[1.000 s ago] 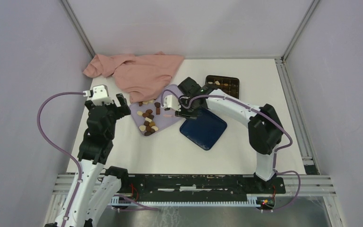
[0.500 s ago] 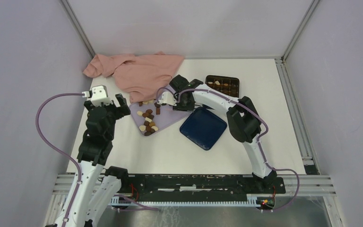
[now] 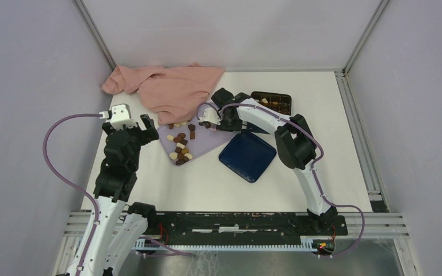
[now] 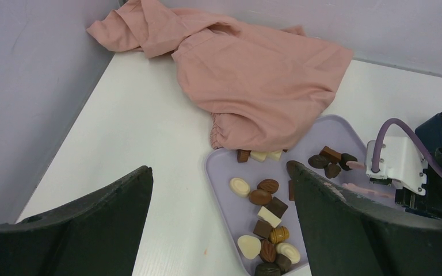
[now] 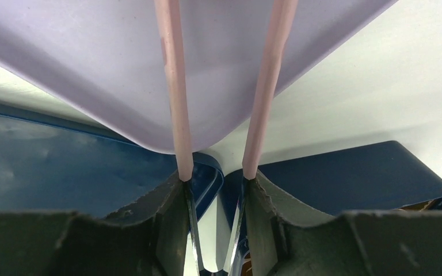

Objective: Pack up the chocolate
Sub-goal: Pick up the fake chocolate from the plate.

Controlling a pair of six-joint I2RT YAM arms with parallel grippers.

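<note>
Brown, tan and cream chocolate (image 4: 267, 215) lies loose on the lilac tray (image 4: 328, 133). Most pieces are clustered at its near end and a few lie toward the far side. Some pieces already sit in cells of the dark box (image 3: 289, 104) beyond.

The right gripper (image 3: 207, 123) is low over the tray's far-right part. Its pink fingers (image 5: 172, 86) are set narrow and parallel with nothing seen between them. It is judged to be lining up on one small piece, the narrow set suiting their size.

The left gripper (image 4: 218, 172) is spread wide and empty beside the tray's left, judged parked clear of the working arm. A blue lid (image 3: 247, 156) lies off to the tray's right, leaving the box open for filling.

Not determinable:
- The right fingertips run out of the wrist view, so contact with a piece cannot be confirmed.
- A pink cloth (image 4: 253, 80) overlaps the tray's far edge, and pieces show at its hem. Any beneath are hidden.
- The box is partly covered by the right arm, and its filled cells cannot be counted.
</note>
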